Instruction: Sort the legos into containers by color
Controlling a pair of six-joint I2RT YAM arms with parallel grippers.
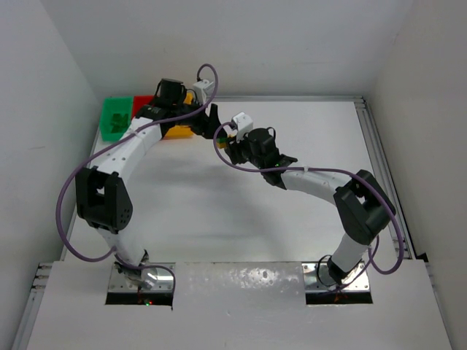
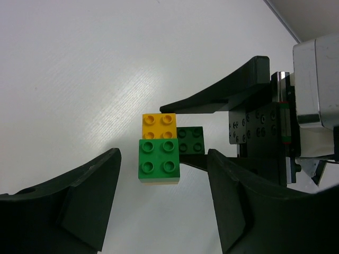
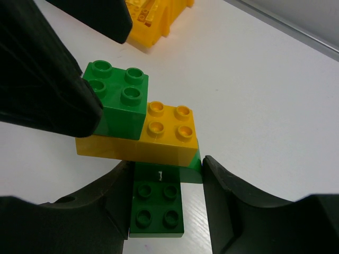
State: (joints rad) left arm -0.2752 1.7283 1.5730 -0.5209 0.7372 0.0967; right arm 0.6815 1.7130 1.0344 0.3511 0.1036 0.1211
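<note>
A small stack of legos hangs above the table. Its bottom piece is a dark green brick (image 3: 157, 209), with a long yellow brick (image 3: 159, 143) on it and a bright green square brick (image 3: 119, 103) on top. My right gripper (image 3: 165, 165) is shut on the dark green brick. My left gripper (image 2: 163, 154) is open and straddles the bright green brick (image 2: 159, 161). Both of its fingers (image 3: 53, 90) stand clear of that brick's sides. From above, both grippers (image 1: 222, 131) meet beside the yellow bin (image 1: 177, 133).
The three joined containers stand at the back left: green (image 1: 117, 118), red (image 1: 143, 102) and yellow, the last holding yellow bricks (image 3: 153, 13). White walls close in the table on the left, back and right, and a metal rail (image 1: 376, 153) runs along the right edge.
</note>
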